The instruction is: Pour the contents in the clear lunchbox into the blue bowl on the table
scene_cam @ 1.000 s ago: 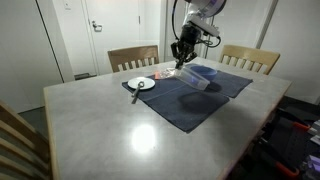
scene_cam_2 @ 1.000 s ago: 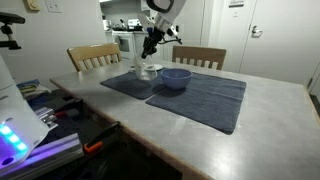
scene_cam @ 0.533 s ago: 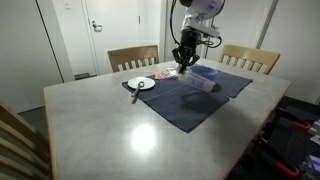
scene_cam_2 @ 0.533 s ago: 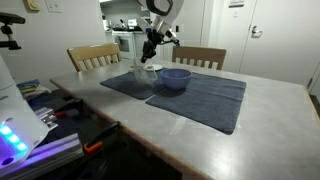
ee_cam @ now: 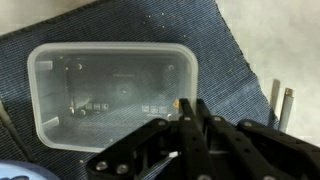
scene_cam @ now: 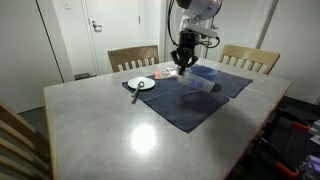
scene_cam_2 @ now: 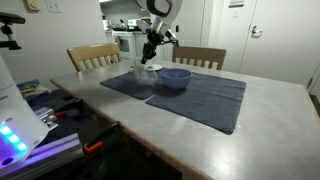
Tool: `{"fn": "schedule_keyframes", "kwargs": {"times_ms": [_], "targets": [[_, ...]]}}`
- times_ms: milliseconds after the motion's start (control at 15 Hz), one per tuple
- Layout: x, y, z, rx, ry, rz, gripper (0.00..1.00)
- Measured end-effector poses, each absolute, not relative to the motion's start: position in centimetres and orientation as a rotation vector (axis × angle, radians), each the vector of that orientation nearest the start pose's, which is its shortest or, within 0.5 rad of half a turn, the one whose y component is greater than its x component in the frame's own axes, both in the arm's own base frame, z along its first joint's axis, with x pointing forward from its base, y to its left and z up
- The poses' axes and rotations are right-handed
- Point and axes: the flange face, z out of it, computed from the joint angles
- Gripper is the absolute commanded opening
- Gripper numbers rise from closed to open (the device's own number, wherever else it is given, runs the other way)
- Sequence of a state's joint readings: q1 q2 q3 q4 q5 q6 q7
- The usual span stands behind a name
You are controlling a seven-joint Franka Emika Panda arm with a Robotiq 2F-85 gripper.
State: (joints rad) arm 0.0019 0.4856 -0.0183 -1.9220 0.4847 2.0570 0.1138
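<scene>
Tabletop (scene_cam: 130,130), pale grey and glossy, fills both exterior views, with two wooden chairs (scene_cam: 133,58) tucked in at its far edge. Dark blue cloth mats (scene_cam_2: 200,98) cover the stretch along that edge. On the mats sits the blue bowl (scene_cam_2: 176,77), and just beside it, apart from it, hangs the clear lunchbox (scene_cam_2: 146,72). A white plate (scene_cam: 141,84) lies on the lunchbox's other side, further along the same edge.

The gripper (scene_cam_2: 150,52) holds the lunchbox by its wall, lifted off the mat. In the wrist view the lunchbox (ee_cam: 112,95) lies with its long axis across the picture. The gripper (ee_cam: 191,108) is over its right short wall, close to one corner, fingers drawn together with the wall between them. The box looks empty.

The fingers already grip a wall, and the box is lifted. The bowl is close, and nothing stands between the two.
</scene>
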Motion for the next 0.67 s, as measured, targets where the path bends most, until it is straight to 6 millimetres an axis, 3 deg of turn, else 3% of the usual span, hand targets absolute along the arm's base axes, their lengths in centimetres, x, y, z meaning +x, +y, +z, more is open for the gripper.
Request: {"fn": "schedule_keyframes", "kwargs": {"times_ms": [267,333,400,667], "targets": [[59.6,2.4,21.2,-2.675,0.573,0.505,0.02],[59.8,2.5,21.1,-2.674,0.57,0.505,0.14],[59.9,2.6,21.0,-2.673,0.568,0.505,0.35],[60.5,2.7,20.7,-2.671,0.567,0.502,0.64]]}}
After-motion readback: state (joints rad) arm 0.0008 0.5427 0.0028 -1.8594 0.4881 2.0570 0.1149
